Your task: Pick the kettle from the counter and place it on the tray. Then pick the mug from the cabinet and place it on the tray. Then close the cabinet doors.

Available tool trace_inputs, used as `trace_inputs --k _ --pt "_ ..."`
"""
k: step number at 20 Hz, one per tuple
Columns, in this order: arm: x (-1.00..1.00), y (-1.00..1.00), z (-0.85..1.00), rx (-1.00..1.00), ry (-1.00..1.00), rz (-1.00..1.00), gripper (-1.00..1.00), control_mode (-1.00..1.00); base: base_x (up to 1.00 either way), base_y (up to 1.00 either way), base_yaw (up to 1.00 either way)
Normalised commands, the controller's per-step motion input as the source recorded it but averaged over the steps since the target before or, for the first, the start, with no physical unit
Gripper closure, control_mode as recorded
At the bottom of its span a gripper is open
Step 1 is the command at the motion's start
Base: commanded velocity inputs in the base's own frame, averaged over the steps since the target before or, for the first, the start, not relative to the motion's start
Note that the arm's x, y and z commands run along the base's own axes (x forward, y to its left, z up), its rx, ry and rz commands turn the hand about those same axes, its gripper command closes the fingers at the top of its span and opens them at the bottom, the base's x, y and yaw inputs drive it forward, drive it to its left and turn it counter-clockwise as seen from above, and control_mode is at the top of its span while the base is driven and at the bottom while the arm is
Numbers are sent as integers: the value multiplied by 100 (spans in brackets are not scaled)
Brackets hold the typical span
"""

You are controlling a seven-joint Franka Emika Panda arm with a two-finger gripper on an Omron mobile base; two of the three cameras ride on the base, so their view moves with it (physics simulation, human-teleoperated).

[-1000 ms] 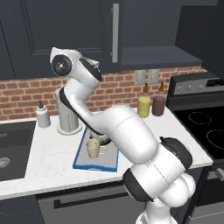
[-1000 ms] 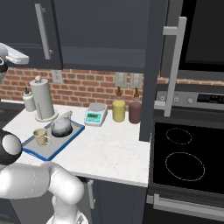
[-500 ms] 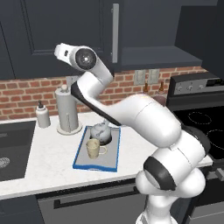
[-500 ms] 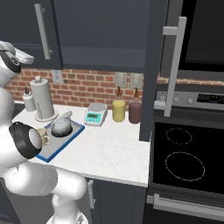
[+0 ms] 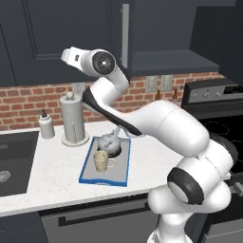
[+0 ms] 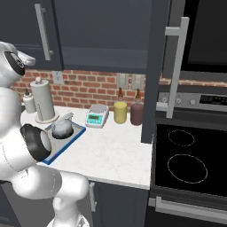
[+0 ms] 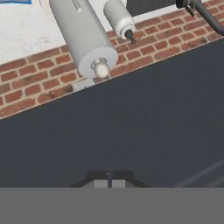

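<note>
The silver kettle (image 5: 108, 143) (image 6: 62, 127) and the beige mug (image 5: 100, 161) both stand on the blue-rimmed tray (image 5: 90, 174) (image 6: 77, 133) on the marble counter (image 5: 52, 175). My gripper (image 5: 66, 54) (image 7: 109, 181) is high up, close against the face of the left cabinet door (image 5: 61, 33) (image 7: 131, 131). Its fingertips are shut together with nothing between them. That door's bar handle (image 5: 125, 28) (image 6: 43, 31) stands upright. The right cabinet door (image 6: 155, 66) stands swung out, edge-on, with its handle (image 6: 175, 66) facing right.
A paper-towel cylinder (image 5: 72, 118) (image 7: 83, 35) and a small bottle (image 5: 45, 126) stand by the brick wall. A white scale (image 6: 97, 116), yellow canister (image 6: 119, 111) and dark jar (image 6: 136, 113) sit right of the tray. The stove (image 6: 186, 159) lies at right, the sink (image 5: 12, 161) at left.
The arm has swung its elbow to the right and the hand has risen and shifted right along the left door's face. Kettle, mug and tray have not moved.
</note>
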Motion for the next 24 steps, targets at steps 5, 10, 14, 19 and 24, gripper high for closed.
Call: trace_inputs --k 5,10,14,19,24 --pt "-63 -21 0 1 0 -4 100 -100 0 0 0" --pt "-98 -42 22 7 0 -9 100 -100 0 0 0" --pt "-100 -76 33 16 8 -10 100 -100 0 0 0" --pt "-100 -98 5 26 1 -4 100 -100 0 0 0" --pt "-36 -82 3 38 -1 6 100 -100 0 0 0"
